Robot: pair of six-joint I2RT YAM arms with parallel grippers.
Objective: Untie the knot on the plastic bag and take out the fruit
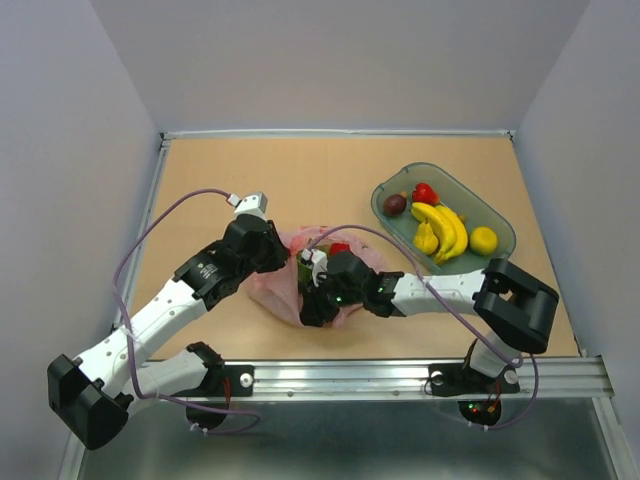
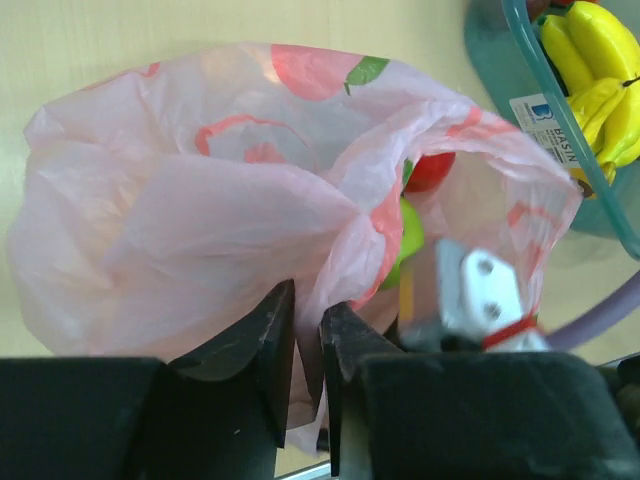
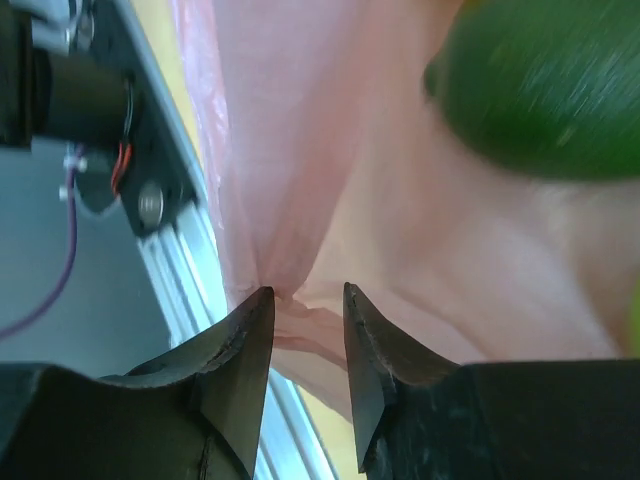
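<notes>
The pink plastic bag (image 1: 281, 288) lies between my two grippers near the table's front edge. My left gripper (image 1: 288, 262) is shut on a fold of its film (image 2: 308, 312); in the left wrist view the bag (image 2: 200, 220) gapes open on the right. A red fruit (image 2: 432, 172) and a green fruit (image 2: 408, 235) show in the opening; the red one also shows from above (image 1: 340, 248). My right gripper (image 1: 308, 306) holds a bunched fold of the bag (image 3: 330, 150) between its fingertips (image 3: 305, 295), below a green apple (image 3: 545, 90). No knot shows.
A teal-green tray (image 1: 503, 222) at the back right holds yellow bananas (image 1: 447, 230), a dark purple fruit (image 1: 395, 204), a red item (image 1: 425, 193) and a yellow round fruit (image 1: 483, 240). The metal rail (image 1: 400, 375) runs along the front edge, close to the bag.
</notes>
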